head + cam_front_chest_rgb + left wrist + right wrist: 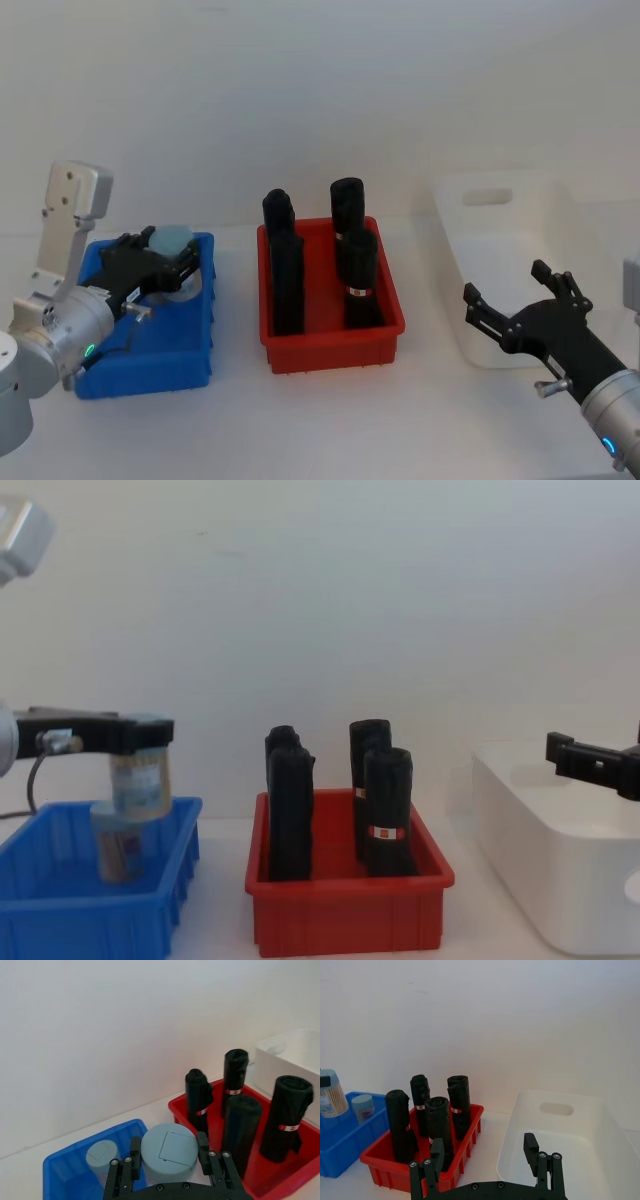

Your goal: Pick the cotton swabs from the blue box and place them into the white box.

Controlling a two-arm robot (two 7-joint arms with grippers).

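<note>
Worktop [330,430]: plain matte white, and it runs straight back to a plain white wall [300,100] close behind the bins. Three containers sit in a row on it with gaps between: blue box [150,380] on the left, red bin [330,350] in the middle, white box [500,200] on the right.

Left gripper [165,258]: over the blue box, jaws closed on a swab jar [168,1152], one finger each side at lid height. The jar is upright and off the box floor. In the chest view its base sits near rim height. The pale grey-blue lid faces up and whitish swabs show through the clear wall.

Second jar [118,845]: standing upright inside the blue box, below and just beside the held one.

Red bin: four black cylinders [388,800] standing upright, with red-white bands visible on some.

White box: glossy, rounded corners, taller than the coloured bins, with a handle slot in the far wall.

Right gripper [505,283]: at the near end of the white box, above rim height in the chest view. Jaws are wide apart with nothing between them.
</note>
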